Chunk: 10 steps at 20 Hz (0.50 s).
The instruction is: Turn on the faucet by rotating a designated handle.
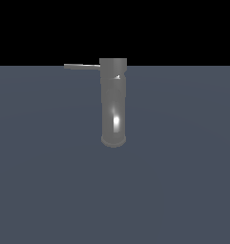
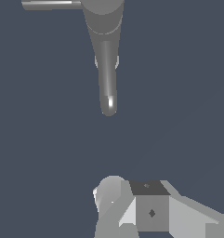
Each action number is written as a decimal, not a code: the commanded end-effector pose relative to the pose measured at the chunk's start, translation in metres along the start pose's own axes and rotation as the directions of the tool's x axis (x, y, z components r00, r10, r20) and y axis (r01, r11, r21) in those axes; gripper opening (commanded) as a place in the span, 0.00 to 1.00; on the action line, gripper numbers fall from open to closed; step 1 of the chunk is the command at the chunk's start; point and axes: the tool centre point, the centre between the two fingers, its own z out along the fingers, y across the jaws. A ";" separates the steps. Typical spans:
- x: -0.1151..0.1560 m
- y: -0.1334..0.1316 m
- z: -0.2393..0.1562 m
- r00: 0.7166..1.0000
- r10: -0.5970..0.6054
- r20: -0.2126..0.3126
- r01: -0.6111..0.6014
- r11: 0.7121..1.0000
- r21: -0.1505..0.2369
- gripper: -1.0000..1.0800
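Faucet (image 1: 113, 102) stands mid-counter (image 1: 183, 190), handle (image 1: 82, 66) sticking sideways off its top toward the exterior view's left, untouched. End effector (image 2: 132, 209) sits well clear of it, likely pre-approach; can't tell if jaws are open or closed.

Handle (image 1: 82, 66) juts toward exterior view's left from faucet (image 1: 113, 102).

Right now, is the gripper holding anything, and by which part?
Nothing is held. The gripper shows only in the wrist view, clear of the faucet, and the handle is untouched. Its jaws' state cannot be told.
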 end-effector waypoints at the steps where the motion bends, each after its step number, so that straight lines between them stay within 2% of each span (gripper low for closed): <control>1: 0.001 0.000 0.000 1.000 0.001 0.000 -0.001 1.000 0.000 0.00; 10: 0.016 -0.005 0.001 0.998 0.064 0.000 -0.064 0.998 0.017 0.00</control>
